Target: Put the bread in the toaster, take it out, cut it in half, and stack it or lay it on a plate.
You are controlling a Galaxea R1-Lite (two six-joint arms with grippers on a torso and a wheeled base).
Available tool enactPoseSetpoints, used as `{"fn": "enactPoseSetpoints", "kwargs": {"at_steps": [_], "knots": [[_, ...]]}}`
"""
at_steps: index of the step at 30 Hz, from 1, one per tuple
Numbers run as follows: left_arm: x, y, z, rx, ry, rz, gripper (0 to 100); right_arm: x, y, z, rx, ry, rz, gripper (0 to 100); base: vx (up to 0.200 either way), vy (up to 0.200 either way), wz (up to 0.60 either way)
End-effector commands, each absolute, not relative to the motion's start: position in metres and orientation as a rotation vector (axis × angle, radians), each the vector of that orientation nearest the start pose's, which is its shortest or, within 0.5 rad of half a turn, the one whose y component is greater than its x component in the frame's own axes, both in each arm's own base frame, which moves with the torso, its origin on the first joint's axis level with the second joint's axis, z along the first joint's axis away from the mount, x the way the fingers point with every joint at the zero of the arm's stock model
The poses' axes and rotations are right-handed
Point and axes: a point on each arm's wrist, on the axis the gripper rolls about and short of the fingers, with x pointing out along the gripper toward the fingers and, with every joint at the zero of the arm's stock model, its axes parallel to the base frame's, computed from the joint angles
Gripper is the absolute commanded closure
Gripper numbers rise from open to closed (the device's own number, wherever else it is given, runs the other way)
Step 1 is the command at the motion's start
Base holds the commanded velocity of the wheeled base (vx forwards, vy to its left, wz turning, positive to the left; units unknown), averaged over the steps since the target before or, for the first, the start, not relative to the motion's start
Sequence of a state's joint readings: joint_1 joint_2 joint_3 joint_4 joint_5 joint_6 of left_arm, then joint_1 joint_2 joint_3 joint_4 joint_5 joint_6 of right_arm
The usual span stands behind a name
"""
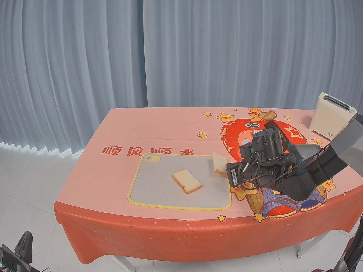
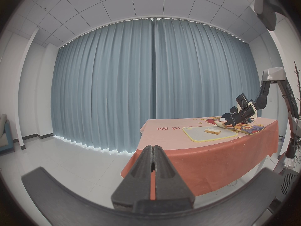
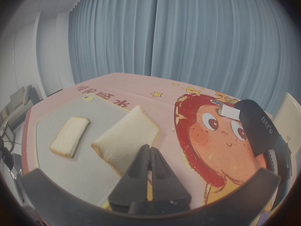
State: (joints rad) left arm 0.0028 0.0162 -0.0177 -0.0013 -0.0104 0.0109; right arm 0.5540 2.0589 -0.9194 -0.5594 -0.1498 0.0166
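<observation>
Two bread halves (image 1: pixel 187 181), one in right jaws, left jaws clenched, one toaster (image 1: pixel 332 115)

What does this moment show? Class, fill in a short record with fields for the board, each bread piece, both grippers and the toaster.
cutting board: yellow-rimmed, on the table
loose bread half: flat on the cutting board
held bread half: tilted, at the cutting board's right edge
right gripper: shut on the held bread half
left gripper: shut, empty, away from the table
toaster: far right of the table
</observation>
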Motion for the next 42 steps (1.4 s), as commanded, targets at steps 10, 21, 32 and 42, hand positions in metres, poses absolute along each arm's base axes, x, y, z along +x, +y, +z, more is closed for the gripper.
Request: {"fn": "enactPoseSetpoints", "kwargs": {"at_steps": [10,21,32,42], "knots": [[-0.022,0.0,0.076,0.011,0.006,-0.008,100,0.31,0.189,0.101,-0.163,0.504,0.394,100,0.0,0.0,0.0],[-0.022,0.0,0.076,0.011,0.006,-0.008,100,0.315,0.193,0.103,-0.097,0.503,0.377,0,0.0,0.0,0.0],[-0.022,0.0,0.076,0.011,0.005,-0.008,100,0.315,0.192,0.091,-0.116,0.565,0.368,0,0.0,0.0,0.0],[-0.022,0.0,0.076,0.011,0.006,-0.008,100,0.324,0.192,0.096,-0.111,0.538,0.333,0,0.0,0.0,0.0]]}}
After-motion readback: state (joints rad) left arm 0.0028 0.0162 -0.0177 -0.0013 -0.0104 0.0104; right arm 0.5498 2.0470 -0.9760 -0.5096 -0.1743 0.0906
